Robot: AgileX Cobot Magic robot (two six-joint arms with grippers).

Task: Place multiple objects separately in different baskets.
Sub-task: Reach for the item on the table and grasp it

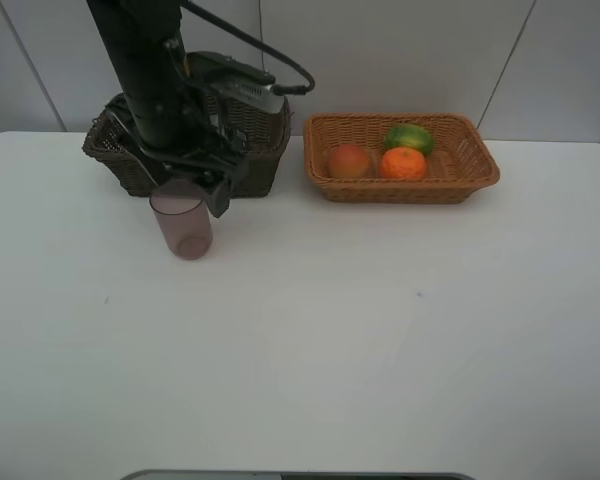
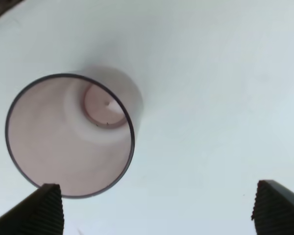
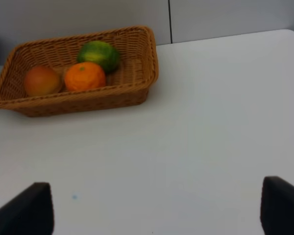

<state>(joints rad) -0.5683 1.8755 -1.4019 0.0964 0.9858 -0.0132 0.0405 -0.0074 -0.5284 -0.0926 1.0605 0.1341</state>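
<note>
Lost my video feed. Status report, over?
Left gripper open, jaws above the mauve cup, nothing held. Right gripper open, empty. Three fruits in the tan basket. Cup upright on table, path unobstructed.

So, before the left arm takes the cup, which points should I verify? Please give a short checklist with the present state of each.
1. Left gripper open: ok, fingertips wide apart.
2. Mauve cup upright on the table: ok.
3. Cup empty: ok, bare bottom visible in the left wrist view.
4. Cup centred between the fingertips: not ok, it sits toward one finger.
5. Free room in the dark basket: cannot tell, the arm hides its inside.
</note>
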